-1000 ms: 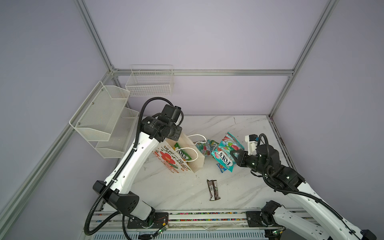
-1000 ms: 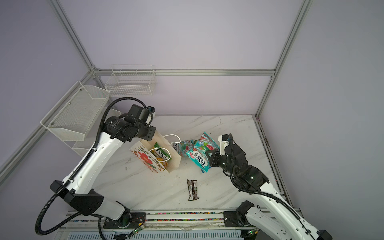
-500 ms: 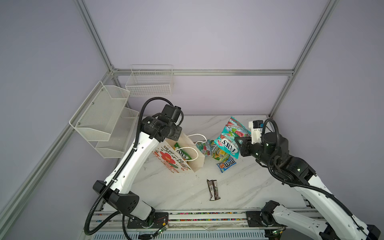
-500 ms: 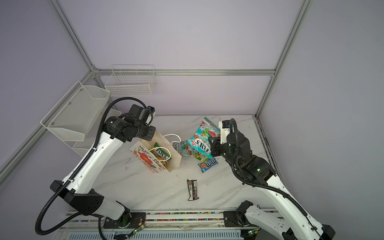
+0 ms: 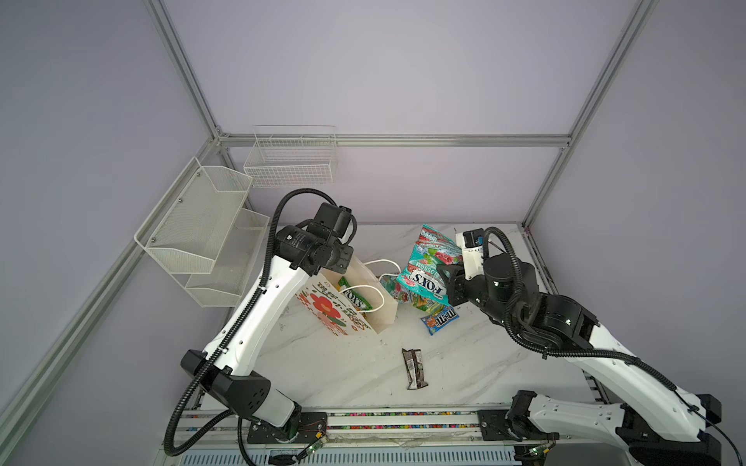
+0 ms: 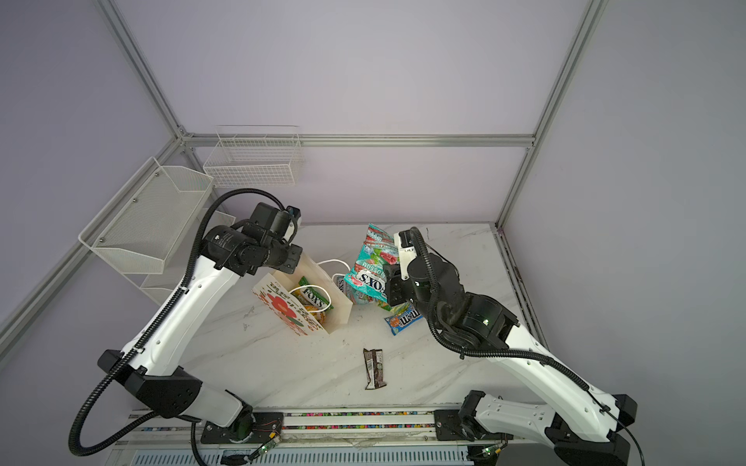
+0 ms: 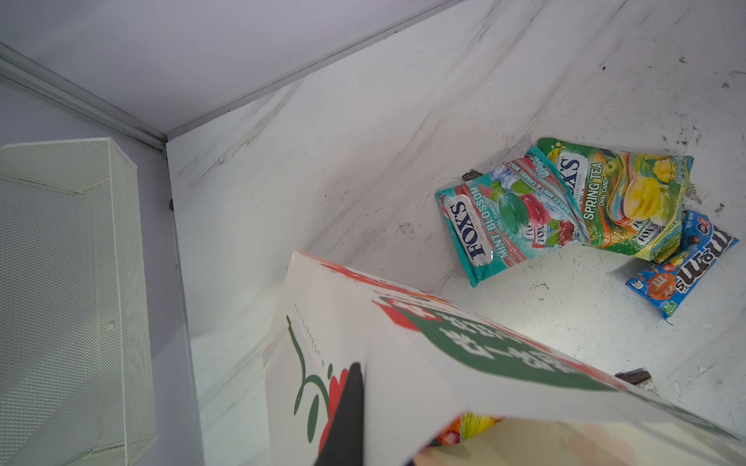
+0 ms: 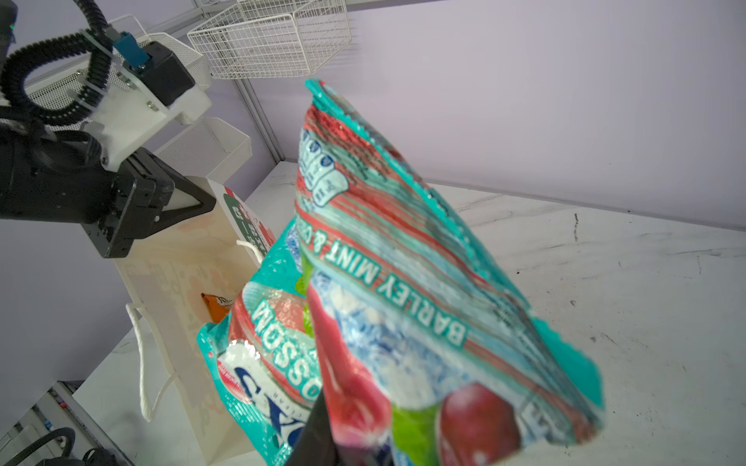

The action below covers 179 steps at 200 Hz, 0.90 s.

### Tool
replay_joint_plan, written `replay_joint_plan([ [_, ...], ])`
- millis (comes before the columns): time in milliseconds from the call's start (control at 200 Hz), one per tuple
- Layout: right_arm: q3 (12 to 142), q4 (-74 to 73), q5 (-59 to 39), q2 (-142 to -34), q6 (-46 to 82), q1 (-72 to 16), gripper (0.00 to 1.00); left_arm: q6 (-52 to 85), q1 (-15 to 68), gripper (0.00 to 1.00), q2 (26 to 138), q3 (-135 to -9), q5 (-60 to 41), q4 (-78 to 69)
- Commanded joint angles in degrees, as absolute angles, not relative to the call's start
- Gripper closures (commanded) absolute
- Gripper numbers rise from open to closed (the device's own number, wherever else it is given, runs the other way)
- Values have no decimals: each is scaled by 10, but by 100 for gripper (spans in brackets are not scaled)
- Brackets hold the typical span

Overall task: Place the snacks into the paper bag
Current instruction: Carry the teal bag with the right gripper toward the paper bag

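Marble table [image 5: 331, 375], lilac walls [image 5: 403, 80]. Right gripper [image 5: 443, 277] clenched on teal FOX'S MINT BLOSSOM packet [image 5: 428, 258], aloft 3 o'clock of bag [image 5: 323, 306]. Left gripper [image 5: 346, 258] pinching bag rim, 11 o'clock. Green FOX'S packet [image 5: 355, 300] inside. m&m's [image 5: 441, 319], SPRING TEA packet [image 7: 621, 197] on table.

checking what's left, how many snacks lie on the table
4: teal FOX'S bag and green-yellow FOX'S bag beside the paper bag, m&m's packet, brown wrapper. More may hide behind the held bag.

paper bag [image 5: 319, 306] stands left of m&m's packet [image 5: 441, 319], wrapper [image 5: 415, 368] in front.
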<state>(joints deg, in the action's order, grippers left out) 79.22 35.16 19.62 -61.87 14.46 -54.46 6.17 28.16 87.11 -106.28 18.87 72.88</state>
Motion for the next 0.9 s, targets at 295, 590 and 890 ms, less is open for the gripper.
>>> replay_joint_plan([
  [295,857,359,306,-670,103,-628,100,52,283,100,871,-1100,192,723],
  [590,872,350,346,-705,89,-670,100,53,282,100,869,-1100,192,722],
  [890,894,366,423,-752,88,-720,100,53,282,100,868,-1098,192,722],
])
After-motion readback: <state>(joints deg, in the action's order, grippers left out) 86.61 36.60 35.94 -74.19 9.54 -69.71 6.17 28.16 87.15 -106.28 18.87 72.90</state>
